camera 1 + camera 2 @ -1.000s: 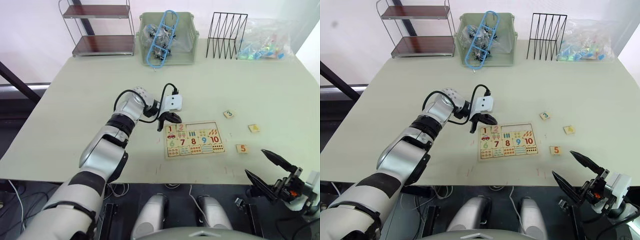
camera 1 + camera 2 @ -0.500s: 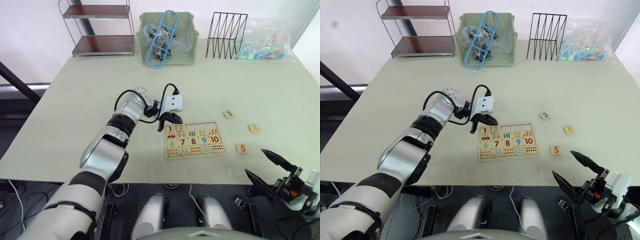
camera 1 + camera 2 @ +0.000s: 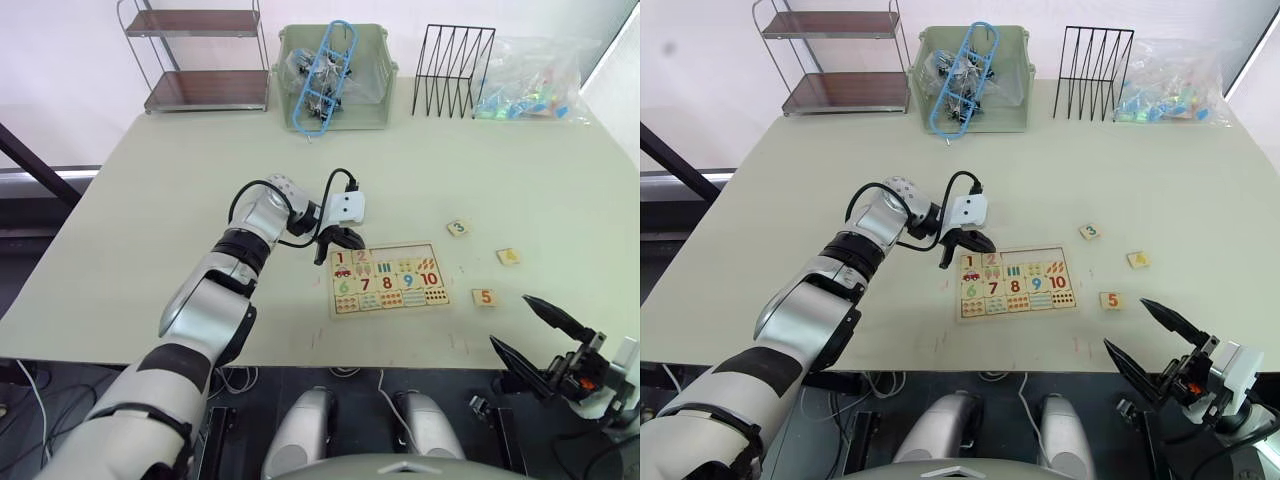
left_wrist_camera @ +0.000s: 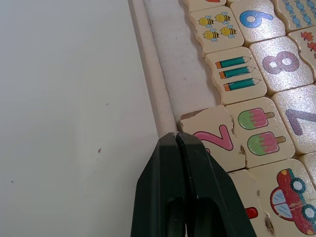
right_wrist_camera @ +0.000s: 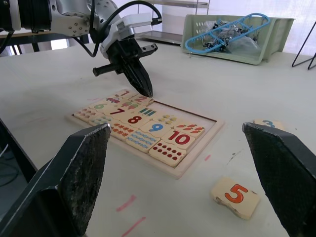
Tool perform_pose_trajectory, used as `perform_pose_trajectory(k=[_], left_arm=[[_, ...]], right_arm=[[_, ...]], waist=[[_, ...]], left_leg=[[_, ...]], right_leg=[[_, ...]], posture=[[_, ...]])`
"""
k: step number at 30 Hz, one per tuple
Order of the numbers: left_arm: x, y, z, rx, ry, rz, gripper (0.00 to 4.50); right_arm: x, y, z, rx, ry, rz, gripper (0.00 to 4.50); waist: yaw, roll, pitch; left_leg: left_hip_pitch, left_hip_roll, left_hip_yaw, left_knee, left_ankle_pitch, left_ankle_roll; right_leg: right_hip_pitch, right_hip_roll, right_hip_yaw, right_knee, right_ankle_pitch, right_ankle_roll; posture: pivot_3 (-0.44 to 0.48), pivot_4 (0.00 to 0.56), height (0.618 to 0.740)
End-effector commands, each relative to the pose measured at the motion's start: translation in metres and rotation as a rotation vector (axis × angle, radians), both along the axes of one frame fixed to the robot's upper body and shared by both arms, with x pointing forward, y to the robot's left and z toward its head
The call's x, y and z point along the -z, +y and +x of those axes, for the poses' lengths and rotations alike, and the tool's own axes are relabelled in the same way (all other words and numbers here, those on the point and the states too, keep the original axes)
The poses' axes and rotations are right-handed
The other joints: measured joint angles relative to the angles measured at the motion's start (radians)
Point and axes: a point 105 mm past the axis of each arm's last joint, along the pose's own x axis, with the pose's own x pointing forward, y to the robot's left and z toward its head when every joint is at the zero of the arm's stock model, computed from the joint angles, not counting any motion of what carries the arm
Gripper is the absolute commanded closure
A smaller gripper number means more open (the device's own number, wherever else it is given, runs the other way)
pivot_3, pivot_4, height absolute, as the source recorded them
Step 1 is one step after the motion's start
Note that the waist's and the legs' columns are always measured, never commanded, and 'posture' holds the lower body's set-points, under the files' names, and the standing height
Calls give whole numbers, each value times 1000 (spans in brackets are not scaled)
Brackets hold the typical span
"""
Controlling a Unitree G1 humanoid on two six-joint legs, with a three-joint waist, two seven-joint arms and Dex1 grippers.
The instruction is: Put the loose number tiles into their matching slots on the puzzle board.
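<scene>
The puzzle board (image 4: 149, 64) lies near the table's front edge, with digits 6 to 10 and picture tiles in it. Tiles 1 (image 3: 341, 258) and 2 (image 3: 361, 255) sit in its top row, and the 2 (image 4: 212, 138) lies slightly askew. The other slots (image 3: 405, 250) of that row are bare. My left gripper (image 3: 356, 243) is shut, its tips down at the 2 tile's outer edge against the board's frame. Loose tiles 3 (image 3: 458, 228), 4 (image 3: 508, 256) and 5 (image 3: 484, 297) lie on the table right of the board. My right gripper (image 3: 510, 322) hangs open and holds nothing, off the table's front right edge.
Along the table's far edge stand a two-level shelf rack (image 3: 195, 55), a green bin (image 3: 380, 70) holding a blue frame and bagged parts, a black wire rack (image 3: 455, 70) and a clear bag of coloured pieces (image 3: 535, 92).
</scene>
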Motion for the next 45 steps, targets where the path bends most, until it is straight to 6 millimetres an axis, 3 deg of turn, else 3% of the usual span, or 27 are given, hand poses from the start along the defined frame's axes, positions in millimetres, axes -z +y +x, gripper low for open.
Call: perform_pose_trajectory(k=[1, 7, 13, 19, 27, 32, 35, 43, 45], left_arm=[[-14, -2, 4, 0, -54, -45, 4436], [-25, 2, 15, -60, -110, -115, 4436], [-53, 13, 11, -102, -21, -353, 4436], [-68, 44, 8, -206, -5, -562, 4436], [-53, 106, -23, -376, -67, -654, 4436], [-47, 130, -47, -518, -71, -706, 4436], [-41, 145, -62, -599, -99, -703, 3674], [-22, 168, -102, -779, -122, -681, 70], [-20, 172, -110, -816, -126, -683, 70]], right_arm=[[-9, 0, 0, -6, -31, -15, 0], [-10, 1, 3, -16, -30, -10, 0], [-12, 2, 6, -26, -28, -4, 0], [-15, 1, 10, -24, -20, -1, 0], [-17, -8, 21, -9, 22, -30, 0], [-15, -16, 27, -7, 69, -59, 0], [-16, -20, 32, 15, 86, -64, 0], [-12, -38, 40, 66, 152, -72, 0], [-9, -44, 41, 87, 167, -69, 0]], waist=[[0, 0, 0], [0, 0, 0], [-1, 0, 0], [-7, 1, 0], [-6, 1, -1], [-1, 1, -1], [1, 1, -1], [4, 1, -1], [3, 2, -1]], left_leg=[[0, 0, 0, 0, 0, 0], [0, 0, 0, 0, 0, 0], [0, 0, 0, 0, 0, 0], [1, 1, 0, 0, 0, 0], [1, 1, -1, 0, 0, 0], [1, 1, -1, 0, 0, 0], [1, 1, -1, 0, 0, -1], [1, 1, -1, -1, 0, -1], [1, 1, -1, -1, 0, -1]], right_leg=[[0, 0, 0, 0, 0, 0], [0, 0, 0, 0, 0, 0], [0, 0, 0, 0, 0, 0], [0, 0, 0, 2, 0, 0], [0, 0, 0, 2, 0, -1], [0, -1, 1, 2, 0, -1], [0, -2, 1, 2, 0, -1], [0, -3, 1, 0, -1, -3], [0, -4, 1, 0, -1, -4]], posture=[[0, 150, 739], [0, 150, 739], [0, 150, 739], [0, 150, 739], [0, 150, 739], [0, 150, 739], [0, 150, 739], [0, 150, 739], [0, 150, 739]])
